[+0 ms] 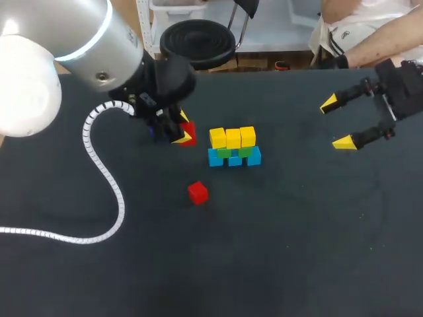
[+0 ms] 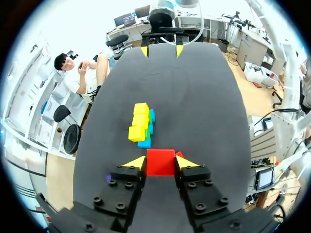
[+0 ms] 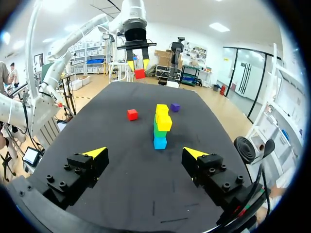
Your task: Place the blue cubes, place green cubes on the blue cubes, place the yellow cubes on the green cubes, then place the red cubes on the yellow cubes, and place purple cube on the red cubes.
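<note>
Left arm (image 1: 66, 39), a fat silver-and-white casing with a white coiled cable (image 1: 99, 172) lying across the bench (image 1: 297, 264), fills the top left corner of the head view. Below it the left gripper (image 2: 160, 162) is clenched on a red cube (image 2: 160, 156), both yellow tips (image 2: 136, 162) pressed to opposite faces, just left of the stack (image 1: 233, 148).

That stack sits mid-bench: blue cubes (image 1: 234, 160) at the base, green cubes (image 1: 225, 152) on them, three yellow cubes (image 1: 232, 137) in a row on top. A second red cube (image 1: 197, 192) lies loose nearer the robot, apart from the stack. From the right wrist, the purple cube (image 3: 175, 107) lies just past the stack, toward the left arm. Off to the right hangs the right gripper (image 3: 145, 153), fingers spread wide, grasping nothing.

The risk, as I judge it, is the yellow row. It looks slightly uneven rather than flush, so a red cube set off-centre or pushed sideways could shove a yellow off and bring the layers down. The broad finger bodies could also clip a neighbouring cube on release.

All the cubes are small and hard-edged, with smooth plain-coloured faces that likely slide easily on each other. By contrast the bench cover is dark, matte and cloth-like, probably with more grip
</note>
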Tool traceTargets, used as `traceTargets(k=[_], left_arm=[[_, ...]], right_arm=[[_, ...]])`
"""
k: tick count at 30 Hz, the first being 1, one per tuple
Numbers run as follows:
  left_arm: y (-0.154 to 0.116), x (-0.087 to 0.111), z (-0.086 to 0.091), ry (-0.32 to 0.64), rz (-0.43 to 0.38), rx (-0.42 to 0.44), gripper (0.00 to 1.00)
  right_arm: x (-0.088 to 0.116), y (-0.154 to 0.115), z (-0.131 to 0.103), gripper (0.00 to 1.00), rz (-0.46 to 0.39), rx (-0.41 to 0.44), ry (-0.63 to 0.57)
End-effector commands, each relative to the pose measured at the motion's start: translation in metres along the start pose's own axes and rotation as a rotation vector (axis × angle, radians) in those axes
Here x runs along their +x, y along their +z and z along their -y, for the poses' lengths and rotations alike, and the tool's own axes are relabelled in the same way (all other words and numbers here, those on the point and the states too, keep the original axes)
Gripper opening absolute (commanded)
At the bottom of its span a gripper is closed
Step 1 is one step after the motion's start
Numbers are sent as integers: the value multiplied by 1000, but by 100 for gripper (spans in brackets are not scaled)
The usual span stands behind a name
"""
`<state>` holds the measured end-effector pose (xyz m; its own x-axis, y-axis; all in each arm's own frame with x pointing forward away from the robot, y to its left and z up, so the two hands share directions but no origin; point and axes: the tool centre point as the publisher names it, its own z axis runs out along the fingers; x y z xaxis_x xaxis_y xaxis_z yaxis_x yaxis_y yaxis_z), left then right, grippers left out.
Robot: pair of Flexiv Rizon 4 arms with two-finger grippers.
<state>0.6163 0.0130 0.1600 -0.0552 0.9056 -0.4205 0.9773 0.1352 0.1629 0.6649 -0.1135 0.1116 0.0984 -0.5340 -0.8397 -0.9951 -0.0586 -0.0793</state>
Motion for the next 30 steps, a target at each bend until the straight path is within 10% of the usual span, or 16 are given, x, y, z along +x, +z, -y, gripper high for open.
traceTargets(k=[1,17,30], left_arm=[[-5,-10,13,15,3,2,0],[9,-50,55,-30,-2,50,0],[26,-72,43,-25,43,53,0]], right_arm=[[0,0,0,100,1,1,-1],[0,0,0,100,1,1,-1],[0,0,0,100,1,1,-1]])
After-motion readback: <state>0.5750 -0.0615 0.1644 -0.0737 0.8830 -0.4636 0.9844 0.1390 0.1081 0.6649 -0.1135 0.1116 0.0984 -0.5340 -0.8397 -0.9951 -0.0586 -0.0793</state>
